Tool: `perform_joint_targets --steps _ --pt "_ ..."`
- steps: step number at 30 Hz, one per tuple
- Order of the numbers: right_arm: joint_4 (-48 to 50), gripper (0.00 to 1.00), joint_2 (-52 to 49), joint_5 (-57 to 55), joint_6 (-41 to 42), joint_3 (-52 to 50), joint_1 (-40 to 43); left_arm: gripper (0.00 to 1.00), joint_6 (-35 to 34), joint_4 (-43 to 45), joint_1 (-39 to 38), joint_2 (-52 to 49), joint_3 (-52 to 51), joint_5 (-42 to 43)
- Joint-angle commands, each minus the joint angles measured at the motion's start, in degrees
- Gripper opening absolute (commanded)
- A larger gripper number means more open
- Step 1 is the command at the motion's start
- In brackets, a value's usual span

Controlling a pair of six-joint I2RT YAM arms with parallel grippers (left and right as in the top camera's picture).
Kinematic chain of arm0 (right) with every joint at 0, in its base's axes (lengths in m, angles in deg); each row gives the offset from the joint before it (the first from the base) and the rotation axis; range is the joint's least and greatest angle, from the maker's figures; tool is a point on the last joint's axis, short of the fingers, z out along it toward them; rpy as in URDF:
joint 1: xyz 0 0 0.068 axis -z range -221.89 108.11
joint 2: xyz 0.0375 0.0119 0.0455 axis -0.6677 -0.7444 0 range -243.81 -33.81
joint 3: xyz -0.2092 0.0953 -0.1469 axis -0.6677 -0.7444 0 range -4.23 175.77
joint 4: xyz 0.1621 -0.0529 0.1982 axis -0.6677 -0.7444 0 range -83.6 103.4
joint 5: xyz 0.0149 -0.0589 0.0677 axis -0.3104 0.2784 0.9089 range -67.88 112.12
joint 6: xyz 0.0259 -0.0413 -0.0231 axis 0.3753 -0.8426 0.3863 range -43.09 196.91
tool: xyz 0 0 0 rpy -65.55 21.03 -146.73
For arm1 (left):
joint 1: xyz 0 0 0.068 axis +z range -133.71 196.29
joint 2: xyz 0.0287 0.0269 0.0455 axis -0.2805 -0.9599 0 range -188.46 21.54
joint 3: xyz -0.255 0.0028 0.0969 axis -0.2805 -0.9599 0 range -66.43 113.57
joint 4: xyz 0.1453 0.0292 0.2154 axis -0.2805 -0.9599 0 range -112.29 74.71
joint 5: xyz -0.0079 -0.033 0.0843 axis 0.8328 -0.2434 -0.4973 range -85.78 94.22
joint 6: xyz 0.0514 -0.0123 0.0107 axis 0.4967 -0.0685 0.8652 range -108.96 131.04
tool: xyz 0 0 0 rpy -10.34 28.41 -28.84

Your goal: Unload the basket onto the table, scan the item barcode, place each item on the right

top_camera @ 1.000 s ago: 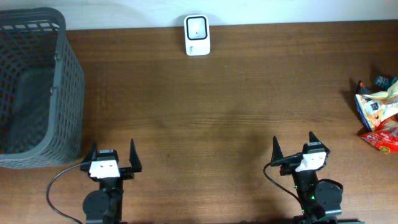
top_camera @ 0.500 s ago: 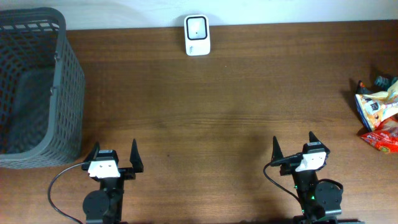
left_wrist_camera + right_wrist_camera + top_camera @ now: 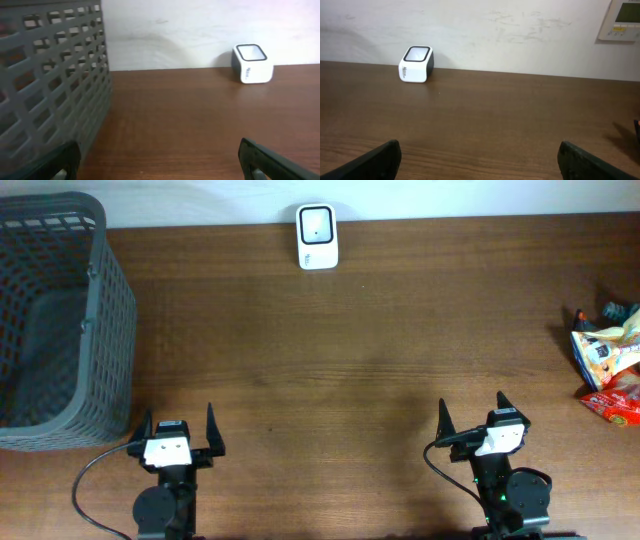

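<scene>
- Only the overhead view plainly shows the snack packets [image 3: 607, 375], at the right edge of the table [image 3: 350, 380].
- Both wrist views catch the scanner [image 3: 252, 63] at the far edge.
- Left gripper [image 3: 180, 422] and right gripper [image 3: 472, 410]: jaws apart, holding nothing.

A grey mesh basket [image 3: 112, 330] stands at the left end of a wooden table [image 3: 380, 350]. A white panel [image 3: 624, 20] hangs on the wall [image 3: 520, 40].

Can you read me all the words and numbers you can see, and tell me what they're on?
Nothing reads clearly.
white scanner: a short dark word on its side, too blurred to read.
snack packets: colourful print, too small to read.
wall panel: small markings, too small to read.
</scene>
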Motion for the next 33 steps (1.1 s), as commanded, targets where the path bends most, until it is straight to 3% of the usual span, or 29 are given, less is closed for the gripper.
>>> perform_joint_targets --steps 1,33 --pt "-0.09 0.98 0.37 -0.72 0.20 -0.52 -0.26 0.99 -0.83 0.07 0.24 0.50 -0.37 -2.56" --pt "-0.17 0.98 0.39 -2.73 -0.15 -0.52 -0.24 0.99 -1.68 0.13 0.24 0.46 -0.35 -0.11"
